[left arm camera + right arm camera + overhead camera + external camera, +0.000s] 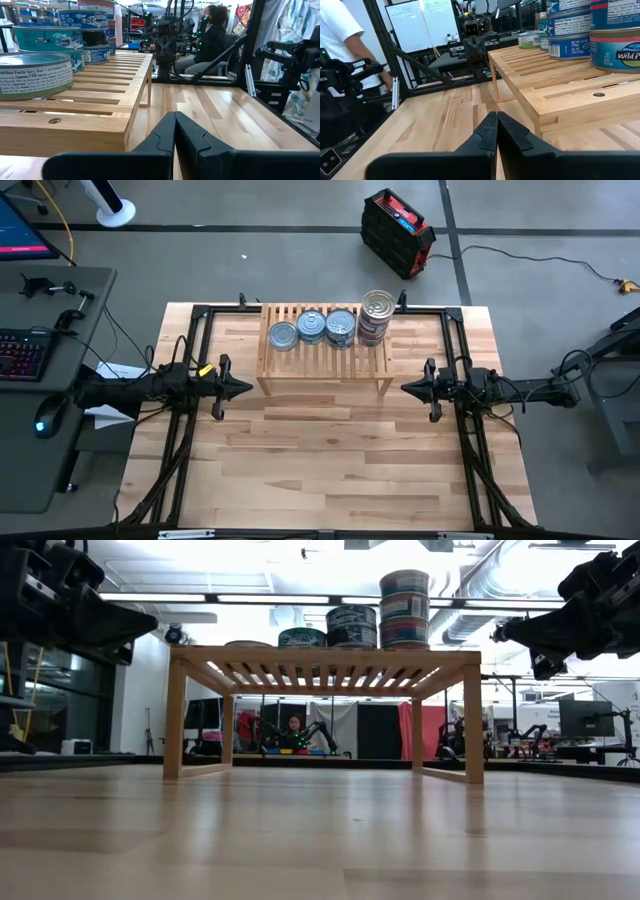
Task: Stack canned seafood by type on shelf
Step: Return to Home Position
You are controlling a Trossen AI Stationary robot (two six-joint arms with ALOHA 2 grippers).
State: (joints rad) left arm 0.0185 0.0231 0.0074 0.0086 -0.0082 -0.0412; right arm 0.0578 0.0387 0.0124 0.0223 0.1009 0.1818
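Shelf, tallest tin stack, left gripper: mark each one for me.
shelf (322, 363): high view, on the bare front slats.
tallest tin stack (377, 304): high view, on the top tin's lid.
left gripper (175, 117): left wrist view, where the shut fingertips meet.

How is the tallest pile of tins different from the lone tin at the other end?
The tallest pile is several tins high; the lone tin is just one. The pile stands at the right end of the shelf in the high view, the lone tin at its left. The pile shows some pink and a plain silver lid; the lone tin is teal with a bluish lid. Both are round tins on the shelf.
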